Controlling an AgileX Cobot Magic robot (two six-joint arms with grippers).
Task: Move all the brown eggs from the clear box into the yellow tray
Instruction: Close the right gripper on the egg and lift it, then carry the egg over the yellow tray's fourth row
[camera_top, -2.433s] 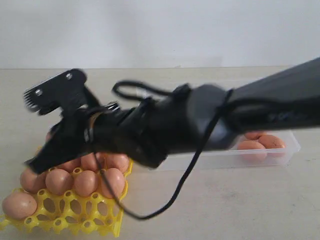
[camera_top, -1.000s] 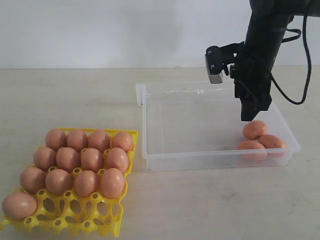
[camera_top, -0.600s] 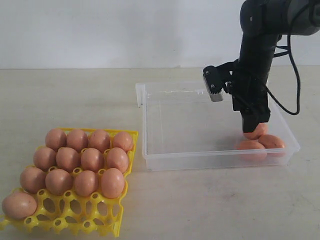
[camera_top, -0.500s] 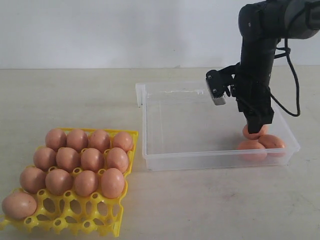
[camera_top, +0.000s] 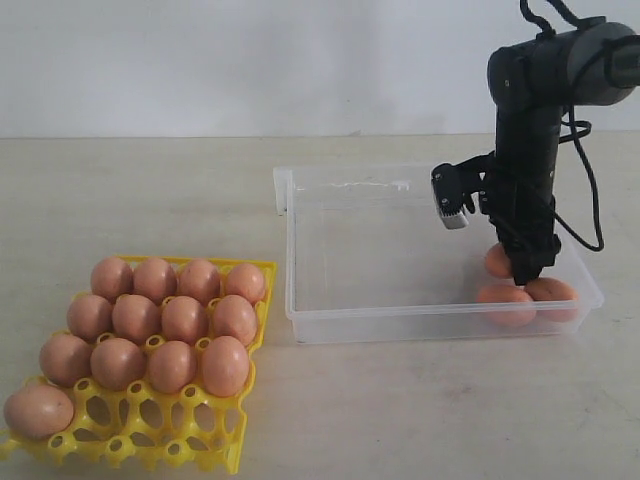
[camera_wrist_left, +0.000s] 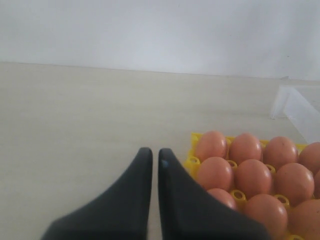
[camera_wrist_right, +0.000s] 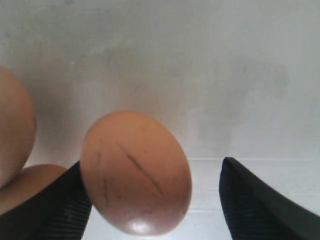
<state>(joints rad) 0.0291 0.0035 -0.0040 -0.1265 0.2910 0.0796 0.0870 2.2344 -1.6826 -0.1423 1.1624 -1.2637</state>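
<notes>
Brown eggs (camera_top: 184, 319): thirteen sit in the yellow tray (camera_top: 212, 440); three lie at the right end of the clear box (camera_top: 400, 324), against its walls. Both containers rest on the counter (camera_top: 420, 410). Right hand (camera_top: 526, 272) stands over those three, fingers spread around one egg (camera_wrist_right: 136, 172), one finger clear of it; two neighbouring eggs crowd the other finger. Left hand (camera_wrist_left: 151, 152) is clenched and empty, near the tray's corner.

Sixteen brown eggs (camera_top: 184, 319): thirteen in one yellow tray (camera_top: 160, 440), three by the right gripper (camera_top: 525, 272) in one clear box (camera_top: 400, 322).
</notes>
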